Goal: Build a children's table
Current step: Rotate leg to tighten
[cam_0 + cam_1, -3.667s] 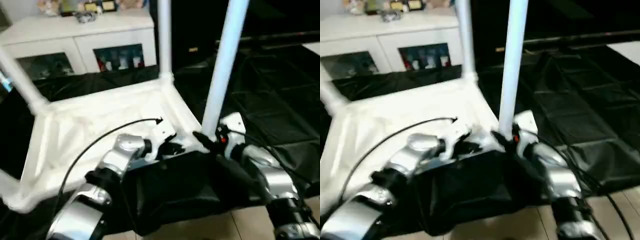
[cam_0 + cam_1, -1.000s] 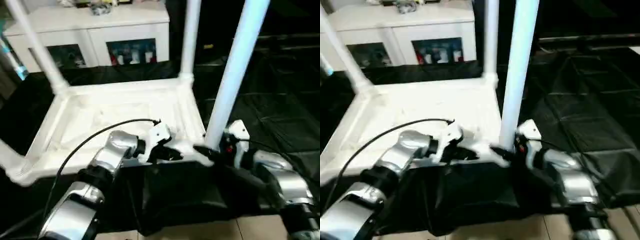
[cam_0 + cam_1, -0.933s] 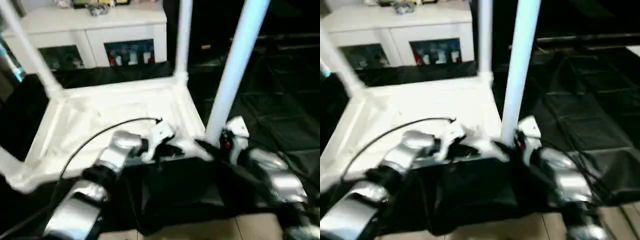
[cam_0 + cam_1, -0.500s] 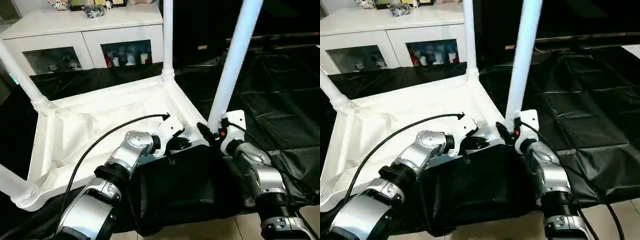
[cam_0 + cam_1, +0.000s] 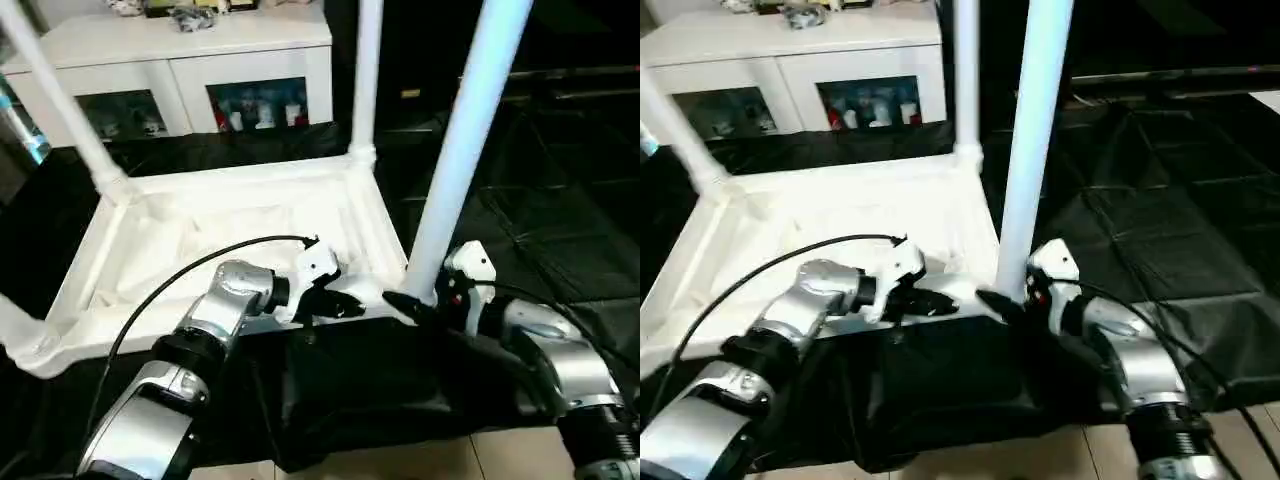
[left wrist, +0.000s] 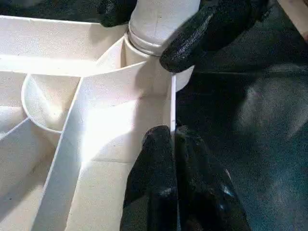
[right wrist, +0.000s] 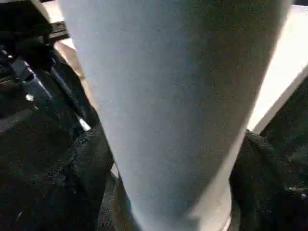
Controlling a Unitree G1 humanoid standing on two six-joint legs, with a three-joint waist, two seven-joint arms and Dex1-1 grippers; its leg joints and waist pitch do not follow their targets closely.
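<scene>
The children's table [image 5: 230,235] is seen upside down on the black-draped table [image 5: 560,230], legs pointing up. No writing can be read. Its near rim is pinched by the closed left gripper [image 6: 172,144]; the near-right leg [image 5: 455,170] is between the loosened fingers of the right gripper [image 5: 425,305].

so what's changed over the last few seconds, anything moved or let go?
The right pincer has loosened its hold. The left pincer still pinches the children's table rim by the near corner socket, and the right pincer is still around the base of the near leg seated there. The framing shifts between pictures look like head-camera motion.
</scene>
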